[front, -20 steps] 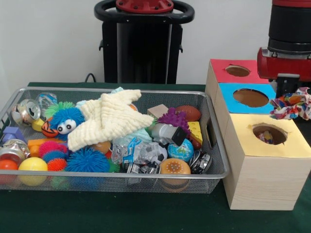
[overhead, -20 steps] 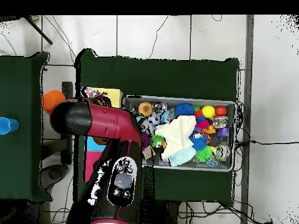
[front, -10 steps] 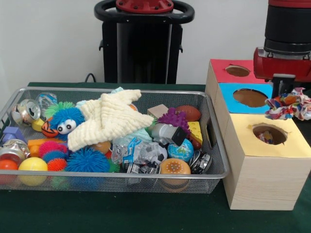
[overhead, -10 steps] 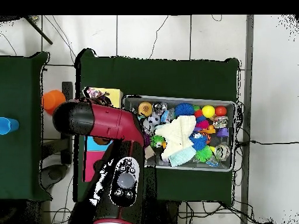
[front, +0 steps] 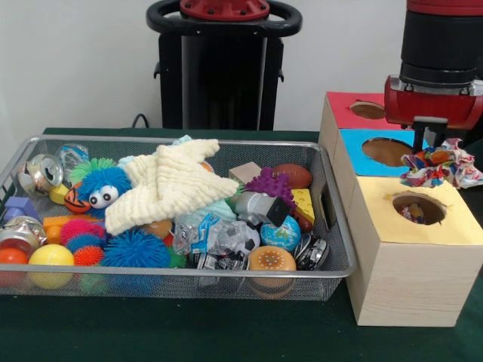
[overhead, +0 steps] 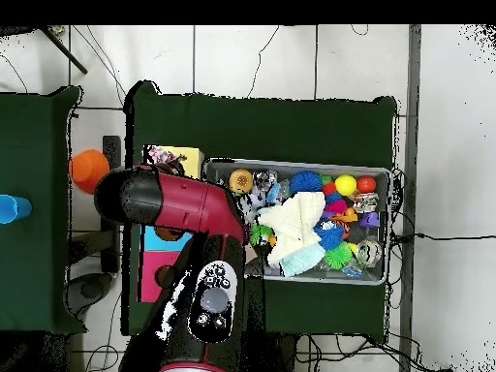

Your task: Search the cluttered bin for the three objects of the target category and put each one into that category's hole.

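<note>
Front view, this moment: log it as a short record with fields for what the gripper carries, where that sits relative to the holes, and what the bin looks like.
gripper: shut on the multicoloured cloth bundle
bundle position: hanging over the yellow-topped box, just above its hole, not yet inside
yellow hole: something colourful already shows in it
other holes: blue and red, nothing visible in them
wire bin: crowded; cream knit cloth on top

The red and black arm (front: 440,60) comes down at the right of the front view, its black forearm standing near upright over a red wrist block. Below the wrist the hand (front: 432,154) is closed on a bunched multicoloured cloth (front: 440,164), held in the air. From overhead the arm (overhead: 184,208) reaches across with its black wrist end at the left, hiding the hand.
</note>
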You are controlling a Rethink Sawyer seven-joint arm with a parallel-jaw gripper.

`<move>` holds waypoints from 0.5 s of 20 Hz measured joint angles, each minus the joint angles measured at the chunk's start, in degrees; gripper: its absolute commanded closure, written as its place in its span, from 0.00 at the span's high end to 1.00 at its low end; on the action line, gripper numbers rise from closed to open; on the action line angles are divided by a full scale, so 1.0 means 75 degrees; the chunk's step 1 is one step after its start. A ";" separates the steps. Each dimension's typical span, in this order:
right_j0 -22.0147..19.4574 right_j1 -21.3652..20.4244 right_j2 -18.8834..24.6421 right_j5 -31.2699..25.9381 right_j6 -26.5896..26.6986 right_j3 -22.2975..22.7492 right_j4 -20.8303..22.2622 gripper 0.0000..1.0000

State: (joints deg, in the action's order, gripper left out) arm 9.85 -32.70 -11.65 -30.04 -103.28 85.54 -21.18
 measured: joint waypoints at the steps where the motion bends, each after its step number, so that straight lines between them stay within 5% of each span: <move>1: -0.0001 0.0003 0.0000 0.0000 0.0000 -0.0001 -0.0002 0.00; 10: 0.0042 0.0181 -0.0040 0.0005 0.0000 -0.0001 -0.0002 0.00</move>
State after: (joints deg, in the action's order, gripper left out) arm 10.16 -31.35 -11.95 -30.01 -103.28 85.54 -21.20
